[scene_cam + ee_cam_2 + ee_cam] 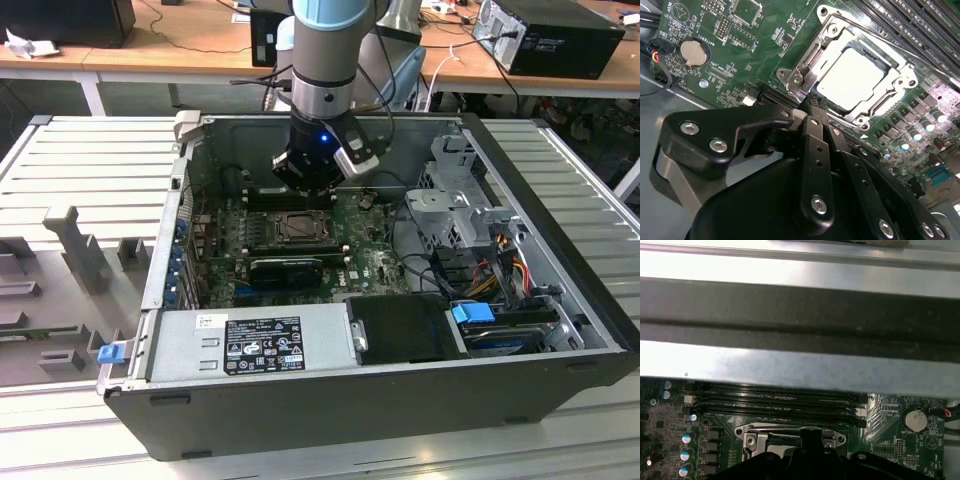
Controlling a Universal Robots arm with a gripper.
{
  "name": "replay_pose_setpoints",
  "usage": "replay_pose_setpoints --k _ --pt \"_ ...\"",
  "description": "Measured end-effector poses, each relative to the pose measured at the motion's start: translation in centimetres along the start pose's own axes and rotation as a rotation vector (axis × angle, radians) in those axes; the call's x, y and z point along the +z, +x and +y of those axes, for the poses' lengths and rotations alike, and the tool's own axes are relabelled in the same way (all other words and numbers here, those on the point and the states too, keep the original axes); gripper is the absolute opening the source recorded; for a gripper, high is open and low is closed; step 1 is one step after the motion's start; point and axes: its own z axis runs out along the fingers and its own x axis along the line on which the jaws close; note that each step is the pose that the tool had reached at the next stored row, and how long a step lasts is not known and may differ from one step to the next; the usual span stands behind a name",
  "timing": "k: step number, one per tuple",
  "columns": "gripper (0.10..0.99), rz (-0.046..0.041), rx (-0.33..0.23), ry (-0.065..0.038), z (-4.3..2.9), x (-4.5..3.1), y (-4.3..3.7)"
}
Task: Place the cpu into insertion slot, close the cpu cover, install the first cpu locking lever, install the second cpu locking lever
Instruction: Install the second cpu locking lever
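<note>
— Grey slatted surface (90,160) carrying open computer case (560,300); cluttered desks (200,40) behind. And inside?

— Tool (815,107) pinched narrow, empty, at cpu cover (805,70) rim; cpu (850,75) seated in insertion slot (297,227), memory slots (780,400) close beside.

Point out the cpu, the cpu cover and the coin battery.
cpu (851,76), second wrist view, centre of its bright metal top.
cpu cover (807,70), second wrist view, silver frame edge beside the chip.
coin battery (693,53), second wrist view, its round face.
</note>
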Motion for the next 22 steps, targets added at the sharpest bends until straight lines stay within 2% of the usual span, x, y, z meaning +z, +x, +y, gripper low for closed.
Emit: replay_pose_setpoints --k 12,22 --pt "0.106 0.0001 0.000 0.000 -0.49 -0.10 0.03" --pt "0.106 0.0000 0.000 0.000 -0.53 -1.25 0.03"
